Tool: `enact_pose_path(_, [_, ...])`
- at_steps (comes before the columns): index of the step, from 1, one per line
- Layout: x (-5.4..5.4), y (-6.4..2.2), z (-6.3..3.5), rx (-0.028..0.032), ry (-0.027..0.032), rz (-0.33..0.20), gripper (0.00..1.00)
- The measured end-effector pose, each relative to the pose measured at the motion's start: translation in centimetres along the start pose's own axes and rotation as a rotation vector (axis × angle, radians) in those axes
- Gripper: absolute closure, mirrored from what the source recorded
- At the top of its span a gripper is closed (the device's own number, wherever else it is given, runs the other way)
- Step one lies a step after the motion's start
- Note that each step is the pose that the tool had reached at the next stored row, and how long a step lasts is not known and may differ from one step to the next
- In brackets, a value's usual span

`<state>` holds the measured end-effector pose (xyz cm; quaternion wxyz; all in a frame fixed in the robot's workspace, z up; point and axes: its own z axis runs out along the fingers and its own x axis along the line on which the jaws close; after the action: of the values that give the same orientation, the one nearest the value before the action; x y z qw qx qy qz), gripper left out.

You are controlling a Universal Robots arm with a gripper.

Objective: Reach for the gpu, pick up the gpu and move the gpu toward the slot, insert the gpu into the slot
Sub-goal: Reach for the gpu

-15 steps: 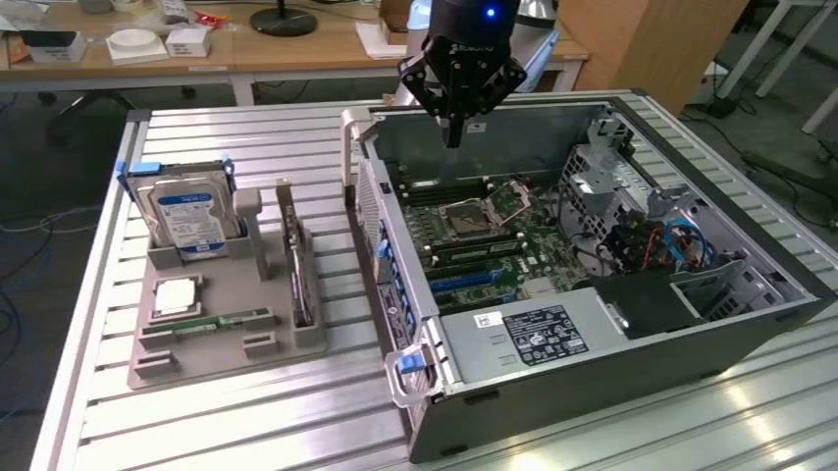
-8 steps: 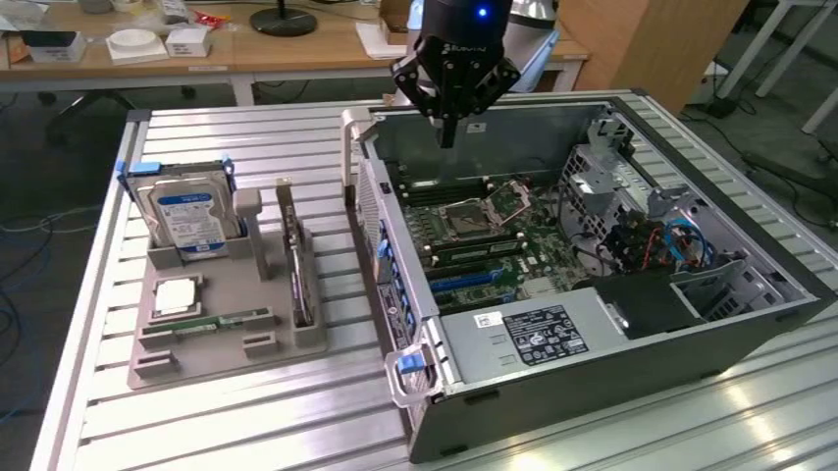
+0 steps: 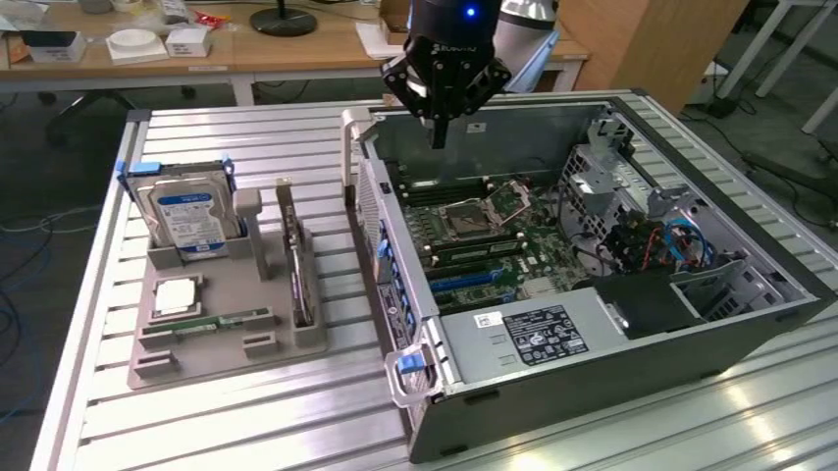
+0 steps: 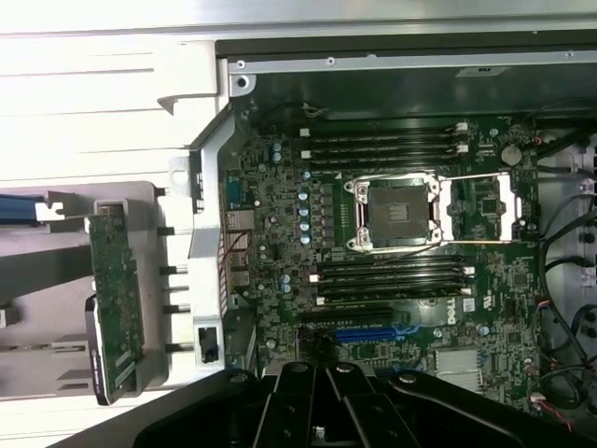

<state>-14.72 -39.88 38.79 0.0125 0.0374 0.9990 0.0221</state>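
The card point(image 3: 298, 267) stands on its long edge in a grey holder point(image 3: 210, 329) on the slatted tabletop point(image 3: 235, 137), just beside the open computer case point(image 3: 615, 324) on the exterior view's left. It is probably held upright so that its top edge is free for a grasp from above. Its long axis runs along the case's side wall and crosswise to the blue slot point(image 3: 472, 285) on the motherboard point(image 3: 550, 240). The wrist view shows its green face point(image 4: 114, 289). I cannot tell which end carries the bracket. The pincer point(image 3: 442, 137) hangs over the inside of the case, clenched on nothing and well apart from the card. A hard drive point(image 3: 194, 211) stands in the same holder.
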Motion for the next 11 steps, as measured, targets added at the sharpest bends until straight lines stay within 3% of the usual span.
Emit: enact_pose_path(11, [1.3, -0.09, -0.04, 0.0000, 0.0000, 0.000, 0.90])
